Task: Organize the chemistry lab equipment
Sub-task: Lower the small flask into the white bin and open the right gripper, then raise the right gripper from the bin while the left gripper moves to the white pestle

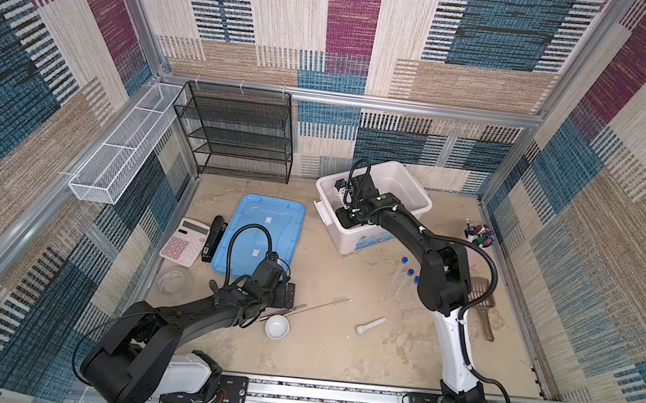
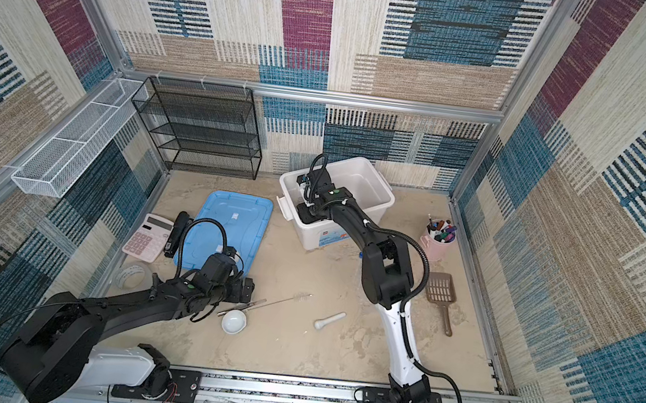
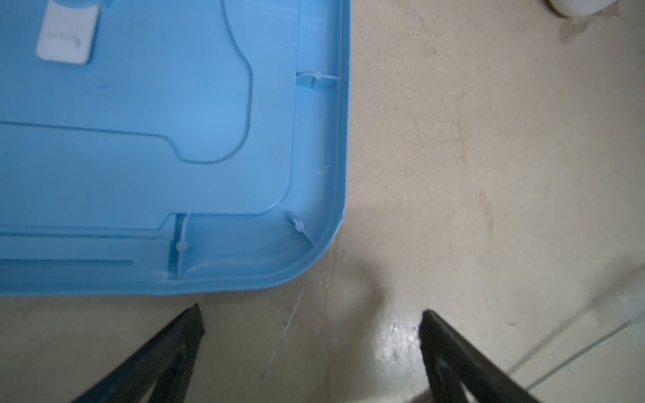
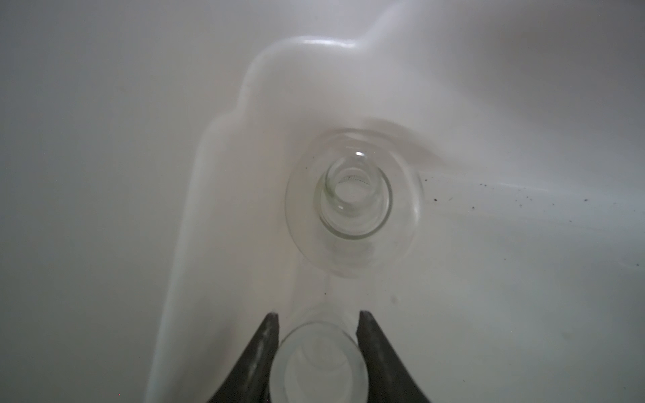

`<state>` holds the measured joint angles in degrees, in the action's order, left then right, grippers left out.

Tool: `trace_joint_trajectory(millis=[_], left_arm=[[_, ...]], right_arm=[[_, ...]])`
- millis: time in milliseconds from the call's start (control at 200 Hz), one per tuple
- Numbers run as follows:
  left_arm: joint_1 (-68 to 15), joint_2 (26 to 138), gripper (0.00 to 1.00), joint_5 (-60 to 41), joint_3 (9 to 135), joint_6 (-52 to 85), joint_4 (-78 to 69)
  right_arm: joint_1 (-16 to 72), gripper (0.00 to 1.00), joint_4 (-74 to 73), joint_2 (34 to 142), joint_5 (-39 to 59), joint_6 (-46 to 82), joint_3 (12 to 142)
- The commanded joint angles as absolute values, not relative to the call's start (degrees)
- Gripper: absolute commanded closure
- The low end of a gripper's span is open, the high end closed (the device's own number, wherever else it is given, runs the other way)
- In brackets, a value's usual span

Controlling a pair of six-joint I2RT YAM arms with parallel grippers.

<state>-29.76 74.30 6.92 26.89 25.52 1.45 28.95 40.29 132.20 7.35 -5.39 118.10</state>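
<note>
Beaker (image 4: 319, 363) upright, mouth up, inside right end effector (image 4: 318, 313), grip unclear, left end effector (image 3: 312, 310) wide

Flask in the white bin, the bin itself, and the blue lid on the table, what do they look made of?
Flask: clear glass by the look, see-through with sharp glints on the rim.
White bin: probably plastic, smooth and semi-gloss, with a soft moulded bulge in its wall.
Blue lid: probably plastic, satin finish, with moulded ribs and raised outlines.

Even light; wrist views dim, blurred.
</note>
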Motion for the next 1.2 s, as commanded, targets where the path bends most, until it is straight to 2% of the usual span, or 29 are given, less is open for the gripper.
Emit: trace_joint_trajectory(millis=[0, 155, 511, 651, 811, 1017, 1197], left_arm=[[-29.79, 74.44, 0.01, 6.62, 27.25, 26.53, 0.42], [-29.86, 74.36, 0.01, 6.48, 27.21, 26.50, 0.48], [-30.15, 74.12, 0.01, 6.35, 27.25, 26.04, 0.48], [-30.49, 73.80, 0.01, 6.12, 27.33, 25.51, 0.39], [-31.09, 72.95, 0.01, 6.08, 27.33, 24.11, 0.44], [-32.23, 71.66, 0.01, 5.68, 27.68, 21.22, 0.44], [-34.32, 69.94, 0.01, 6.18, 28.34, 18.36, 0.37]], right_arm=[[29.05, 0.59, 39.64, 131.90, 7.66, -5.26, 117.95], [28.98, 0.53, 39.86, 131.55, 7.39, -5.26, 117.86], [29.00, 0.46, 39.95, 129.60, 7.29, -4.29, 117.82], [28.92, 0.35, 39.52, 127.86, 7.69, -3.73, 117.43], [28.92, 0.16, 37.23, 124.72, 7.82, -3.64, 114.96], [28.92, 0.00, 33.49, 120.90, 6.14, -3.25, 111.03], [28.92, 0.01, 32.18, 118.64, 5.45, -2.75, 109.41]])
